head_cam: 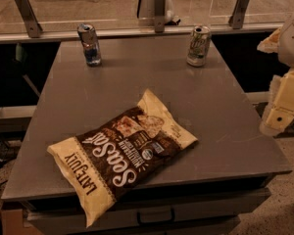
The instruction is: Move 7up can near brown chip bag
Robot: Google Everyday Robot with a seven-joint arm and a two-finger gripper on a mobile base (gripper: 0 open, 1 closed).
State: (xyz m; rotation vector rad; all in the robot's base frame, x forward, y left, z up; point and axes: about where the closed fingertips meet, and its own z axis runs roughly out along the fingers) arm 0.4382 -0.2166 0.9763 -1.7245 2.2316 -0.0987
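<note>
A grey table [137,82] with drawers [152,214] stands on speckled floor [284,209] before a bracket-held glass panel [112,4].

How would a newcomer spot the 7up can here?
On the grey table, two cans stand at the far edge, beyond the brown chip bag. The 7up can is the right one, nearer the pincer beside the table: pale with green markings, unlike the blue can.

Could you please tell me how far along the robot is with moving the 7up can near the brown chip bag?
Nothing looks done: the 7up can stands upright near the far right corner of the table, apart from the brown chip bag lying at the near edge. Nothing is in hand; the pincer sits off its right side, touching neither. Left: reach, grasp and carry to the bag.
</note>
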